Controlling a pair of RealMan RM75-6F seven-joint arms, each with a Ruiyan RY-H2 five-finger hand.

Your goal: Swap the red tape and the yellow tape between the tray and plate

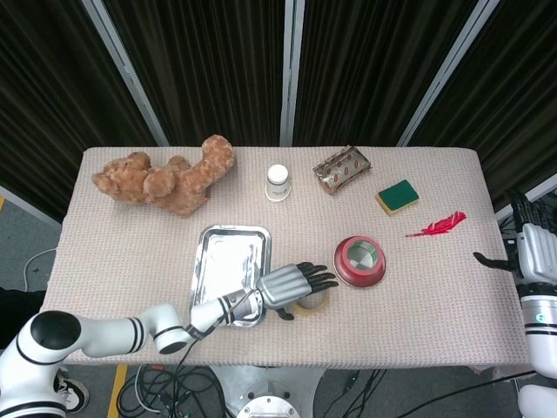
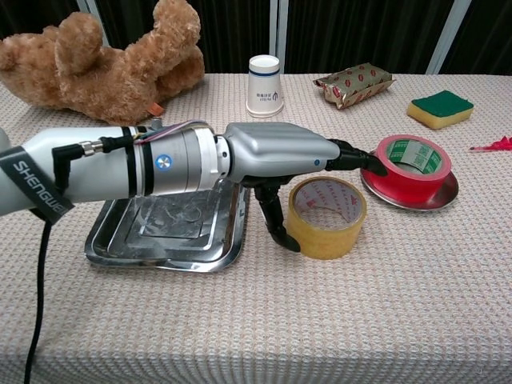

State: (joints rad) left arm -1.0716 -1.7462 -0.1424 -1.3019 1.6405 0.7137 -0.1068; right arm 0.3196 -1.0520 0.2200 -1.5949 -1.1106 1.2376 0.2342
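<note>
Left arm band (image 2: 36,186): "SHENG…", white letters, cut off at the edge
Paper cup (image 2: 264,86): small print, unreadable
Snack packet (image 2: 354,83): print unreadable

Left hand (image 1: 291,285) extended, right hand (image 1: 531,242) raised.
Fingers of both are spread; nothing is held.

- Head view is looking steeply down from high above, taking in the whole table (image 1: 130,252).
- Chest view is looking down at a slant and close across the near edge.
- Both are sharing the tray (image 1: 228,261), plate (image 2: 442,192) and tapes.
</note>
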